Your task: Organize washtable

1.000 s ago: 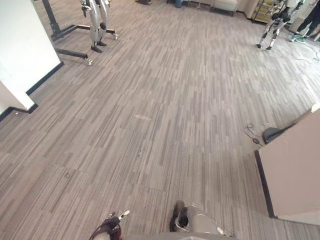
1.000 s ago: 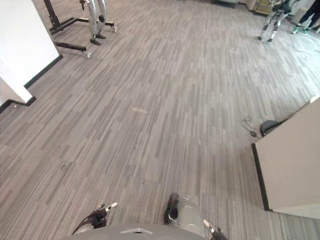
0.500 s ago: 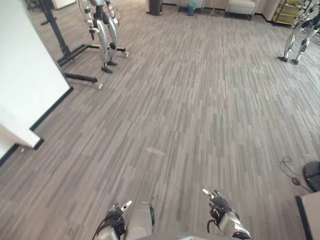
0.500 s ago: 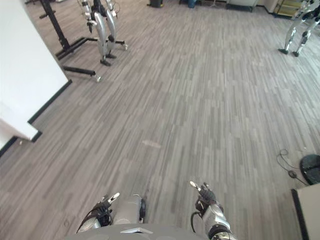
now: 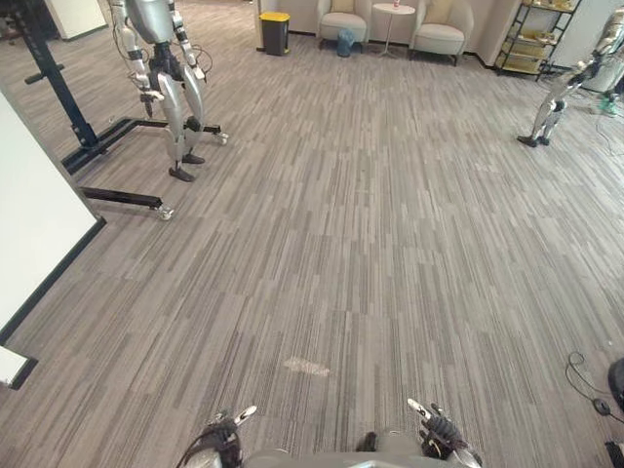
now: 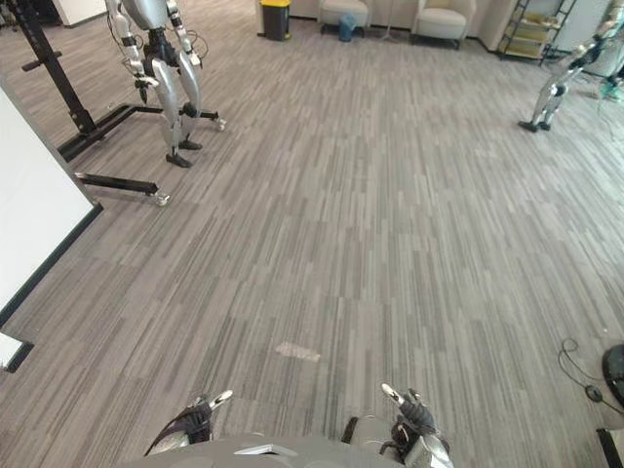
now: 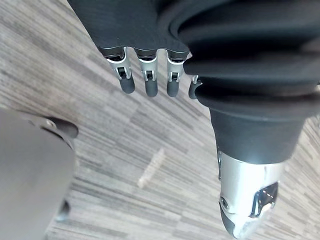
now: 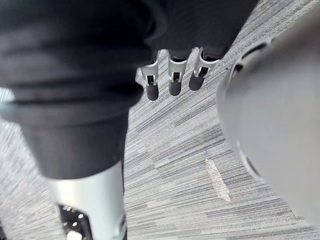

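Fingers [image 7: 145,80] of the left hand [image 5: 222,441] hang straight and relaxed over the floor [image 5: 390,214], holding nothing. Fingers [image 8: 172,80] of the right hand [image 5: 441,437] likewise loose and straight, nothing held. Both hands low at 6 o'clock in the head views, left one toward 7, right one toward 5.

No washtable and none of its things visible from this spot, so no telling which way the task's thing lies from the fingers, how its long axis runs, or which hand sits nearer. Open grey striped floor ahead instead, with a pale scuff mark [image 5: 306,367] just beyond the hands.

Farther off: another humanoid robot on a black stand [image 5: 161,68] at 10 o'clock, a white wall panel [image 5: 29,234] at 9, a yellow-lidded bin [image 5: 275,31] at 11, armchairs [image 5: 441,27] with a small round side table [image 5: 393,12] near 12, a shelf rack [image 5: 531,39] and a second robot [image 5: 556,93] at 2.

Judging by this, a stretch of walking or turning, fitting either heading to the washtable or moving away from it.
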